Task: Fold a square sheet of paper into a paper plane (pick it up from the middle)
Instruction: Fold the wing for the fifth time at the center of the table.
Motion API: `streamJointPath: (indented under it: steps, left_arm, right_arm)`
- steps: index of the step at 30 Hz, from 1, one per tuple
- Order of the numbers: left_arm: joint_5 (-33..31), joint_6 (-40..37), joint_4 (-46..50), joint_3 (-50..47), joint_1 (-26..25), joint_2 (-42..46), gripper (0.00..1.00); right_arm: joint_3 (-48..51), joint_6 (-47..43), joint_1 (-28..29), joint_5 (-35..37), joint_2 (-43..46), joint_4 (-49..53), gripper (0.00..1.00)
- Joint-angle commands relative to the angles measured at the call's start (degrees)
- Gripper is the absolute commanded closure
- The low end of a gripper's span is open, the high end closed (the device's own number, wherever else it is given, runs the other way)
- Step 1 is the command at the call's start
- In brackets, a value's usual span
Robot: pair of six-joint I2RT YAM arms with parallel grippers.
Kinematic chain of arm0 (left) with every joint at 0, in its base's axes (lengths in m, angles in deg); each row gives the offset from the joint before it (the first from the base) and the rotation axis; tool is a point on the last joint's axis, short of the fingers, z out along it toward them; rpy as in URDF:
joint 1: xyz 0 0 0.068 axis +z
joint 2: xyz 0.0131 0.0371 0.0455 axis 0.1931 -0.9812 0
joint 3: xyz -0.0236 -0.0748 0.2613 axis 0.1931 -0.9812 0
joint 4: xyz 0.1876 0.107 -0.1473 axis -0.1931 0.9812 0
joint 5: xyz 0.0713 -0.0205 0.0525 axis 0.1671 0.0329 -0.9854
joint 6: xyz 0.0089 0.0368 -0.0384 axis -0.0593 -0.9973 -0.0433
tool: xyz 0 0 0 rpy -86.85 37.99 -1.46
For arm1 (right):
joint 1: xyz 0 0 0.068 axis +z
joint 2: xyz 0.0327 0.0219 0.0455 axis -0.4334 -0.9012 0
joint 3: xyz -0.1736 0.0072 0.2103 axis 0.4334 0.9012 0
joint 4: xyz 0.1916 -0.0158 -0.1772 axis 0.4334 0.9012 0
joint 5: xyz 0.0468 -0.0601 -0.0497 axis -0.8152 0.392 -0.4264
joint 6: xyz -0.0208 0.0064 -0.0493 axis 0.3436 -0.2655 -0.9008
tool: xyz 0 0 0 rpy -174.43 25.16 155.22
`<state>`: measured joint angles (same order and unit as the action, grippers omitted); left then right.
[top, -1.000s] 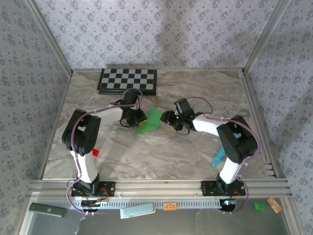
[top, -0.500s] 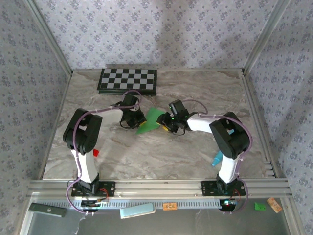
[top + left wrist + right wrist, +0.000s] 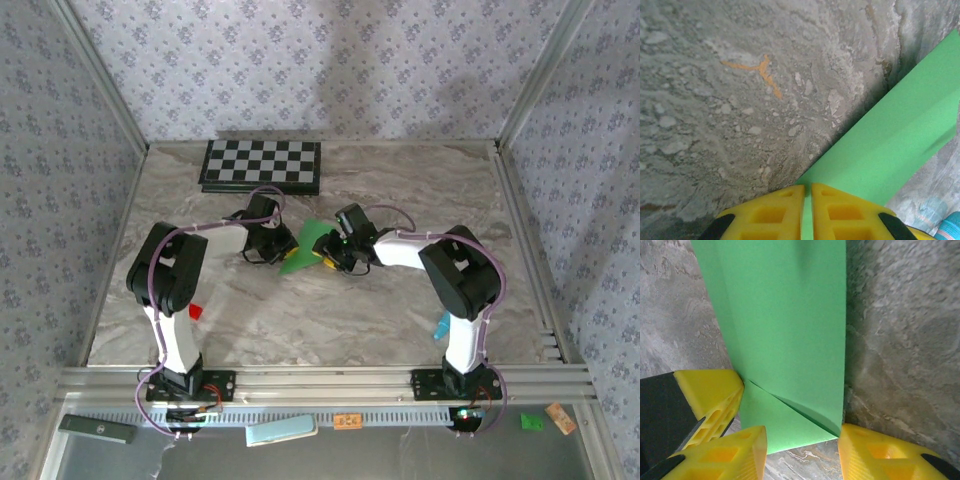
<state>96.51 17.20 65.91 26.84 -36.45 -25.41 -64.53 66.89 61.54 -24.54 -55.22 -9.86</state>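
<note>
**Paper plane part-folded, both grippers at the sheet**

Near the arm bases, the small red block and the teal marker lie on the table, well apart from the work. At mid-table the green paper sheet sits between the two grippers.

The left gripper is pinched shut on the sheet's near edge, its yellow fingers pressed together with green showing in the slit. From there the sheet runs out as a long flat band.

The right gripper stands partly open, its jaws set either side of the sheet's near end without clamping it. That end carries a corner turned over along a diagonal crease.

So at least one fold is in, by my reading. The sheet is no pointed dart yet, and most of the folding looks left to do. Beyond it, the checkerboard rests at the far edge of the marble-patterned table.

Nothing is legible. A small orange tag on the front rail is too small to read, and the orange mark on the tabletop is a forked scrawl, not lettering.
</note>
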Motion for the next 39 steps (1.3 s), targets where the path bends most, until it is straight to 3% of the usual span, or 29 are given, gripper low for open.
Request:
streamJointPath:
  steps: [1, 13, 20, 31, 39]
  left_arm:
    - [-0.34, 0.46, 2.21, -2.22, 0.62, 0.47, 0.87]
    - [2.82, 1.93, -0.98, -4.27, 1.94, 0.37, 0.86]
    - [3.41, 1.84, -1.51, -4.64, 2.29, 0.53, 0.85]
    - [3.54, 0.56, -0.27, -3.55, 2.50, 1.66, 0.82]
    - [2.52, -4.63, 0.49, -1.70, 2.65, 5.77, 0.78]
  right_arm:
    - [-1.71, 1.35, 0.42, -0.74, -1.39, -0.86, 0.58]
    - [3.12, 3.55, -0.07, -1.89, -0.32, -13.30, 0.68]
    - [3.57, 5.21, -0.95, -3.06, -2.00, -15.12, 0.78]
    - [3.41, 5.23, -1.75, -3.79, -3.10, -14.79, 0.83]
    - [3.77, 3.92, -2.74, -3.41, -1.96, -14.96, 1.00]
